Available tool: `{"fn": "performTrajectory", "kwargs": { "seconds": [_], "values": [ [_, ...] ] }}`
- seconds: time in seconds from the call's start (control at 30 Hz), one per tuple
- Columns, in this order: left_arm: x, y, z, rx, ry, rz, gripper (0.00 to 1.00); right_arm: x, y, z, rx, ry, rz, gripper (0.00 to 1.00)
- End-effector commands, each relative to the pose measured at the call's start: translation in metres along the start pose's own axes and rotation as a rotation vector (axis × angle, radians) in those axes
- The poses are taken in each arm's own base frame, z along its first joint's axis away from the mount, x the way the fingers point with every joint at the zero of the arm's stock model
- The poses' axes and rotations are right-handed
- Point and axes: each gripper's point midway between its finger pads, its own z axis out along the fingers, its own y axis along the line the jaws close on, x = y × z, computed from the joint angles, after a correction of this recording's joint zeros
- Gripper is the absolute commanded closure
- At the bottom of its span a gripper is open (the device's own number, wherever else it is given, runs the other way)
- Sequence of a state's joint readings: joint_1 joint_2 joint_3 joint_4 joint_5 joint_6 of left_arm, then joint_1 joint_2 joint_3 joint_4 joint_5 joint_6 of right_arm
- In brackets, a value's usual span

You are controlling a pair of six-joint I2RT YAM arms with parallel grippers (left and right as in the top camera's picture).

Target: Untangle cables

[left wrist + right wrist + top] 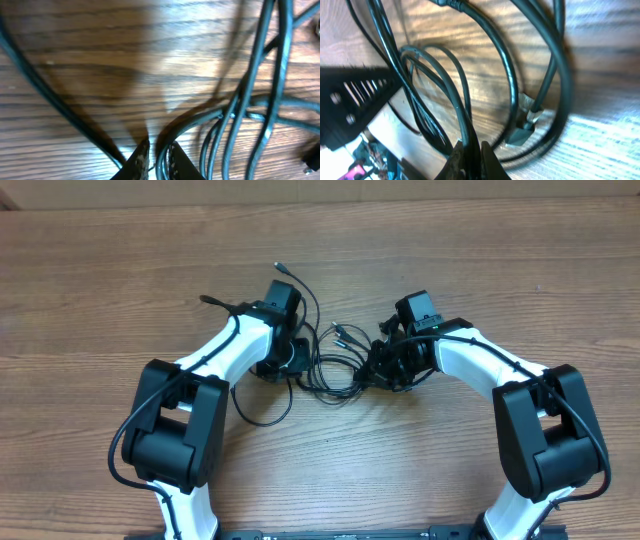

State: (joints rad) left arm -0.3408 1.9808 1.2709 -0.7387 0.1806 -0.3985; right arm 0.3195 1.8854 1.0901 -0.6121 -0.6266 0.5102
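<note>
Several thin black cables (335, 370) are seen bunched in loose overlapping loops at the middle of the wooden counter (120, 270). Stray ends are thrown out toward the far side, one with a small plug (283, 269), and silver-tipped plugs (340, 332) are seen near the top of the bunch. The left hand (159, 159) is nearly closed, with one strand pinched between its fingertips (142, 162) at the left edge of the tangle. The right hand (471, 159) is fully shut on what looks like two strands at the right edge, and a dark angled plug (522, 131) is seen lying on the wood near that grip. The cords are judged light, soft and floppy, with some springy memory in the loops, so little force should be needed. The smooth jackets may slip in a weak grip. Holds are best taken on bare cord a little away from the crossings, or just behind a plug, not on the metal tips, which are likely fragile. Knots could be cinched if loops are pulled tight.
</note>
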Motion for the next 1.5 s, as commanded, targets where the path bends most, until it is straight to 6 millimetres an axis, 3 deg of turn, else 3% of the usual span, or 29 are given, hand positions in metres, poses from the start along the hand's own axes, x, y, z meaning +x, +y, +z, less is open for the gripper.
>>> {"fn": "performTrajectory", "kwargs": {
  "seconds": [0.0,0.2,0.37,0.8,0.93,1.03,1.23,1.37,1.47],
  "values": [
    [-0.01,0.045,0.004,-0.144,-0.015,-0.021,0.85,0.002,-0.007,-0.004,0.007,0.011,-0.067,0.96],
    [-0.02,0.084,-0.005,-0.325,-0.068,-0.043,0.84,0.006,-0.027,-0.008,0.088,0.023,-0.087,0.96],
    [-0.021,0.084,-0.004,-0.324,-0.075,-0.05,0.84,0.005,-0.06,-0.018,0.226,0.01,-0.054,0.96],
    [-0.021,0.088,-0.002,-0.345,-0.078,-0.058,0.85,-0.003,-0.104,-0.059,0.41,0.001,0.034,0.92],
    [-0.021,0.088,-0.002,-0.343,-0.077,-0.056,0.72,-0.007,-0.098,-0.062,0.396,-0.004,0.029,0.92],
    [-0.021,0.084,-0.002,-0.325,-0.067,-0.039,0.67,-0.004,-0.081,-0.056,0.3,0.019,0.025,0.84],
    [-0.022,0.052,-0.016,-0.179,-0.005,-0.024,0.66,0.002,-0.036,-0.047,0.051,0.071,0.005,0.8],
    [-0.029,0.033,-0.036,-0.113,0.011,-0.003,0.65,0.01,-0.026,-0.041,0.036,0.095,-0.016,0.8],
    [-0.029,0.028,-0.046,-0.1,0.028,-0.001,0.61,0.016,-0.02,-0.034,0.041,0.114,-0.042,0.71]
  ]
}}
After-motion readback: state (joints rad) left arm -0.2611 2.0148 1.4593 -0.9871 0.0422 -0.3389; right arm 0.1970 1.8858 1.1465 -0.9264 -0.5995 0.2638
